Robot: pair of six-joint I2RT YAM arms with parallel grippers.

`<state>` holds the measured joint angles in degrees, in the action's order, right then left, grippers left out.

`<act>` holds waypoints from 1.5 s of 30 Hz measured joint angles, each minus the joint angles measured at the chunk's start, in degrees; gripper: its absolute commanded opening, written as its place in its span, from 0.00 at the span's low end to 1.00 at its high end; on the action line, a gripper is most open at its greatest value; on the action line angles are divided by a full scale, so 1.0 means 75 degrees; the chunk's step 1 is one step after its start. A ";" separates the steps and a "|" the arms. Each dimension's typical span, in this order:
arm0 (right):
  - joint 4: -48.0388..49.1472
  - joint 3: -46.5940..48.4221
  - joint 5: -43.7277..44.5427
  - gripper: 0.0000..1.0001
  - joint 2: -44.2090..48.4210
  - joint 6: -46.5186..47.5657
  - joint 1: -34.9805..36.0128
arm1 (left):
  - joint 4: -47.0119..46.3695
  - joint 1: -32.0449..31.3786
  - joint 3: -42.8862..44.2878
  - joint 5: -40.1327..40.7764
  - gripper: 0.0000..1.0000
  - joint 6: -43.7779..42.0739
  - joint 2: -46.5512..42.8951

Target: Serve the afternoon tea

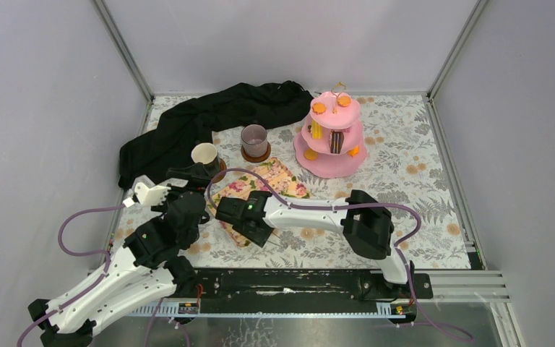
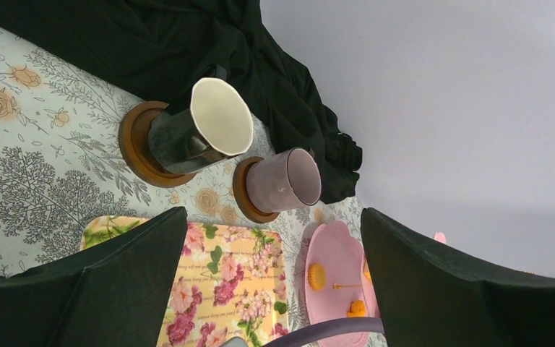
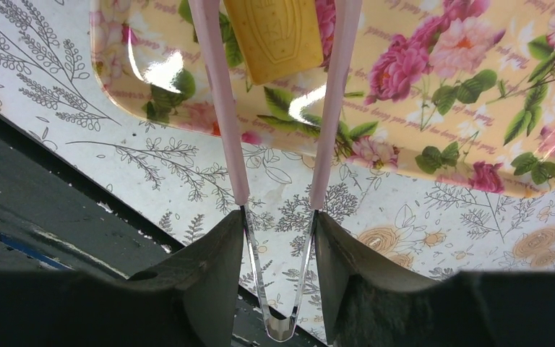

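A pink three-tier stand (image 1: 330, 160) at the back right carries orange, yellow and brown toy cakes. A cream-lined dark mug (image 1: 204, 154) and a mauve-grey mug (image 1: 254, 139) stand on round brown coasters. My right gripper (image 3: 278, 220) is shut on pink tongs (image 3: 213, 108). The tongs are open around a yellow biscuit (image 3: 278, 36) on a glossy floral tray (image 3: 433, 94). In the top view the right gripper (image 1: 249, 225) sits at the tray's near edge. My left gripper (image 2: 272, 224) is open and empty. It is just short of the dark mug (image 2: 195, 134), with the mauve-grey mug (image 2: 285, 181) beyond.
A black cloth (image 1: 209, 119) lies bunched at the back left, behind the mugs. The floral tray (image 1: 267, 186) lies mid-table between both grippers. Grey walls enclose three sides. A black rail (image 1: 296, 278) runs along the near edge.
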<state>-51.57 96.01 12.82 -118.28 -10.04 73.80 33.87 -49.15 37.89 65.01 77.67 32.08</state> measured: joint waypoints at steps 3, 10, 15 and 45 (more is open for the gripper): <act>0.0003 0.0050 -0.0067 0.46 0.0000 0.0000 -0.0093 | -0.0009 0.0000 0.0000 0.0009 0.98 -0.0026 0.0000; 0.0003 0.0087 -0.0315 0.45 0.0000 -0.0009 -0.0460 | -0.0134 0.0000 0.0000 0.0076 0.99 -0.0047 0.0000; 0.0009 0.0087 -0.0475 0.45 0.0000 -0.0044 -0.0804 | -0.0224 0.0000 0.0000 0.0111 0.99 -0.0090 0.0000; 0.0082 -0.0192 -0.1268 0.46 0.0006 -0.1539 -0.1148 | -0.1148 0.0017 0.0111 -0.0522 1.00 -0.2104 0.0207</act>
<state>-50.96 94.56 3.31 -118.24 -21.58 65.19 25.26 -49.01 38.72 61.10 61.89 33.63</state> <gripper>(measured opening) 0.462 0.997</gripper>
